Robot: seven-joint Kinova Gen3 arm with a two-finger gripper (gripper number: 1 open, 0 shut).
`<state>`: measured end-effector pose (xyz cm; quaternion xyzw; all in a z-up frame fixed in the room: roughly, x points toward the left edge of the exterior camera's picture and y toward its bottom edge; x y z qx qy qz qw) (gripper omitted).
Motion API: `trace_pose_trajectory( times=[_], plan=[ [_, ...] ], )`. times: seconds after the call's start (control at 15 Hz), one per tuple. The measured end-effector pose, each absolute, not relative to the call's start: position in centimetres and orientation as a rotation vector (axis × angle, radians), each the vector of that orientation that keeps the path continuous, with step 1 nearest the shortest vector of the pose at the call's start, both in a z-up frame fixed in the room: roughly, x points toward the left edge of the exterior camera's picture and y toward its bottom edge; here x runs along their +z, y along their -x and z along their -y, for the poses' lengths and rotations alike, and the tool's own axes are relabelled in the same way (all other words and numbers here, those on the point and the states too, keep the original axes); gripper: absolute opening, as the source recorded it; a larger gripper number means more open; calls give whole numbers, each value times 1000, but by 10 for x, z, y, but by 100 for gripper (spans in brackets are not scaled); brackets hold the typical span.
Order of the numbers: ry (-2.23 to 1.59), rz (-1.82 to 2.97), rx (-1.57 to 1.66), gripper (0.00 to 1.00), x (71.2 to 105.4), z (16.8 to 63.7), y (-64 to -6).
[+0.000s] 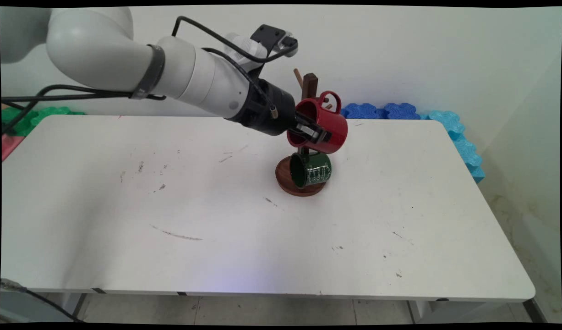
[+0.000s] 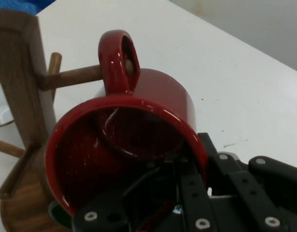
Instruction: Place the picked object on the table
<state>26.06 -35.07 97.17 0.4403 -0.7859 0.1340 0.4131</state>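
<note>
A: Surface and room?
B: White scuffed table [image 1: 216, 220], pale wall behind, blue foam tiles [image 1: 459, 137] along its far and right edges.
A: Clearance?
B: Wide bare table left, front and right of the rack [image 1: 310, 87].
A: Claw [image 1: 313, 132]?
B: Clamped on the red mug [image 1: 329, 130] rim, handle over a rack peg [image 2: 71, 77]; green mug [image 1: 313, 168] hangs below

White table [image 1: 216, 220], scuffed w/ dark marks & streaks across the top. Only thing resting directly on it: round wooden base [image 1: 287, 176] of the mug stand, right below the hand, approx mid-table toward the far edge. Base is dark brown, flat on the surface. Mugs hang off the stand, not on the table.
</note>
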Motion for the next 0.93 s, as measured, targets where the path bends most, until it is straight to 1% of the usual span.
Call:
trace_pose_trajectory(
  times=[0.93],
  plan=[
    [-1071,2011,286,0,980,329,-249]
  ],
)
